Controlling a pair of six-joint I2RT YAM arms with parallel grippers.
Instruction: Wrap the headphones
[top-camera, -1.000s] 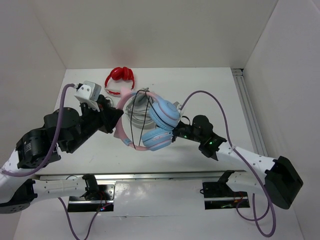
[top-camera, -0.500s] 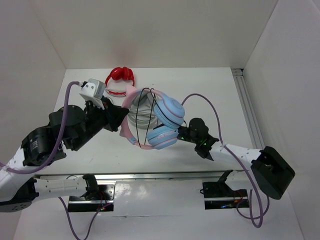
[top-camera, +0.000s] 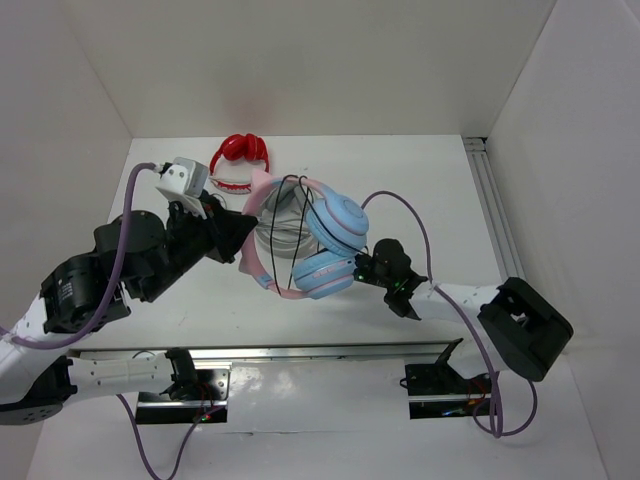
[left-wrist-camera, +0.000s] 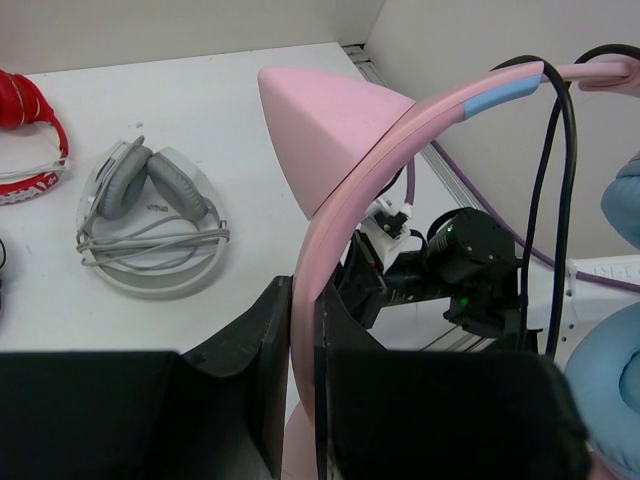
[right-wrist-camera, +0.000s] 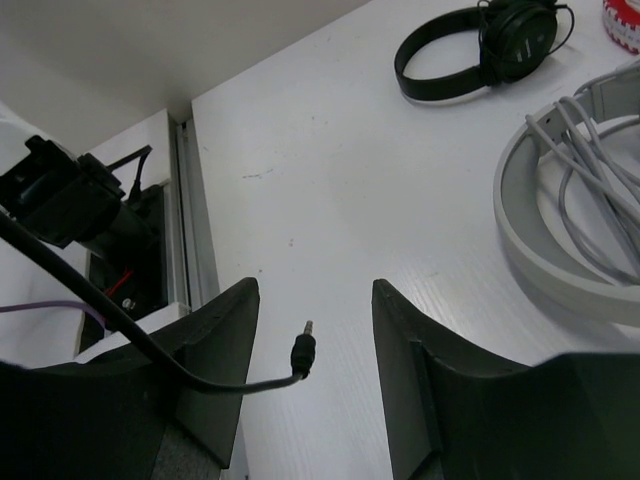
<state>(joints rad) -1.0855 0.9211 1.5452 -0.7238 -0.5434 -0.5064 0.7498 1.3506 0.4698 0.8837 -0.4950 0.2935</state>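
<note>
The headphones, with light blue ear cups (top-camera: 338, 222) and a pink headband (top-camera: 262, 195) with cat ears, hang above the table. My left gripper (top-camera: 243, 246) is shut on the headband (left-wrist-camera: 305, 330), with one pink cat ear (left-wrist-camera: 320, 130) just beyond the fingers. The thin black cable (top-camera: 298, 205) loops over the band and cups. My right gripper (top-camera: 364, 268) sits just right of the lower cup, open. In the right wrist view the cable's plug (right-wrist-camera: 303, 352) dangles between its fingers (right-wrist-camera: 215, 350), touching neither.
A grey pair (left-wrist-camera: 150, 215) lies on the table under the lifted pair, with its cord bundled. A red pair (top-camera: 240, 150) lies at the back. A black pair (right-wrist-camera: 480, 45) lies on the table. A metal rail (top-camera: 495, 220) runs along the right edge.
My left gripper has barely moved the headphones. My right gripper has moved down slightly.
</note>
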